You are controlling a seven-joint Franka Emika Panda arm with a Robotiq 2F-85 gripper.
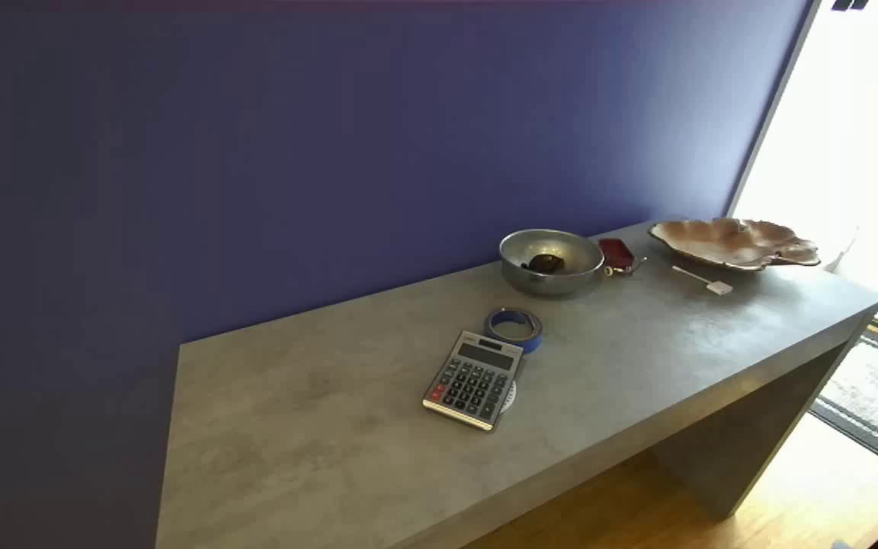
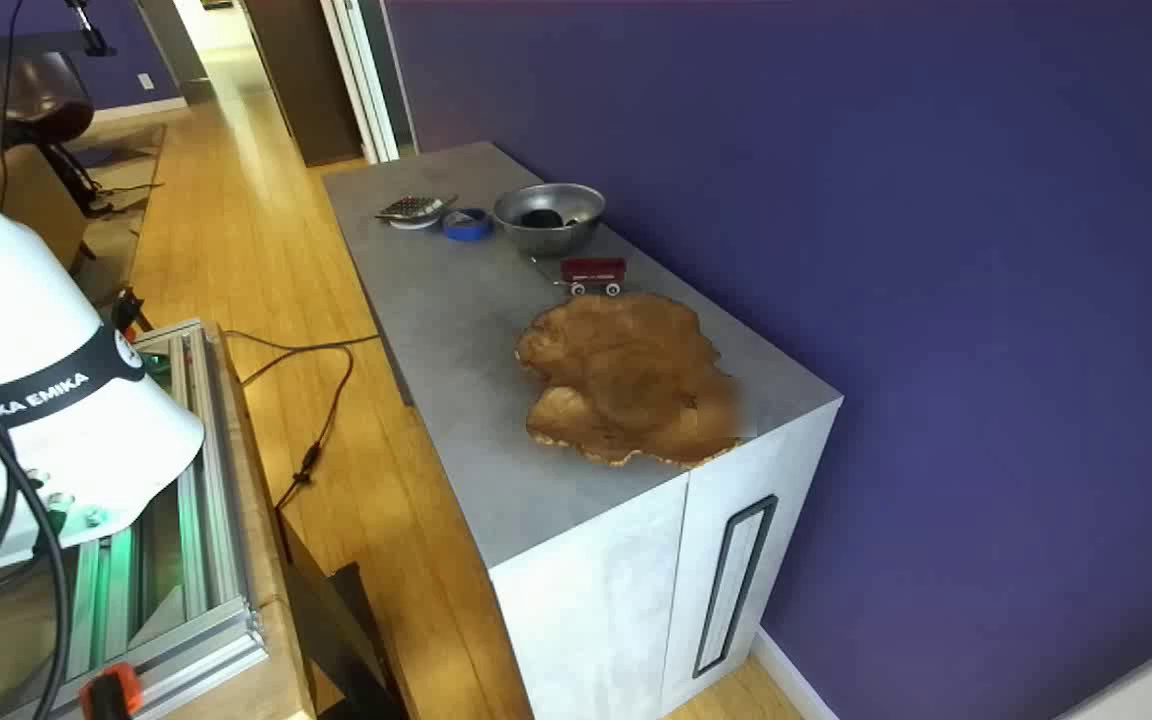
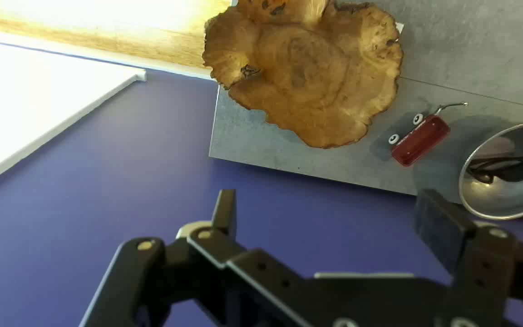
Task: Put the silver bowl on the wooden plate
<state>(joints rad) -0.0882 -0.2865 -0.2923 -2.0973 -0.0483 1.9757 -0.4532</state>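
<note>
Silver bowl (image 3: 518,197) at half past two from my claw (image 3: 330,217), by the wrist view's clock.

It stands upright on the grey tabletop (image 1: 294,415) near the purple wall (image 1: 317,152), holding a dark thing (image 3: 513,168) I cannot name; the wrist view cuts off its three o'clock side. It is round, so no long axis sets my angle. Toward ten o'clock from it come the red toy wagon (image 3: 420,140), then the wooden plate (image 3: 311,86), which lies at twelve from me. My fingers (image 3: 441,227) stand wide apart with nothing between them; they are well above tabletop height. I judge I must shift toward three first, then straddle its rim on the nine o'clock side, since the whole bowl looks too broad to span. Carrying it toward ten, I should lift clear of the wagon.
</note>
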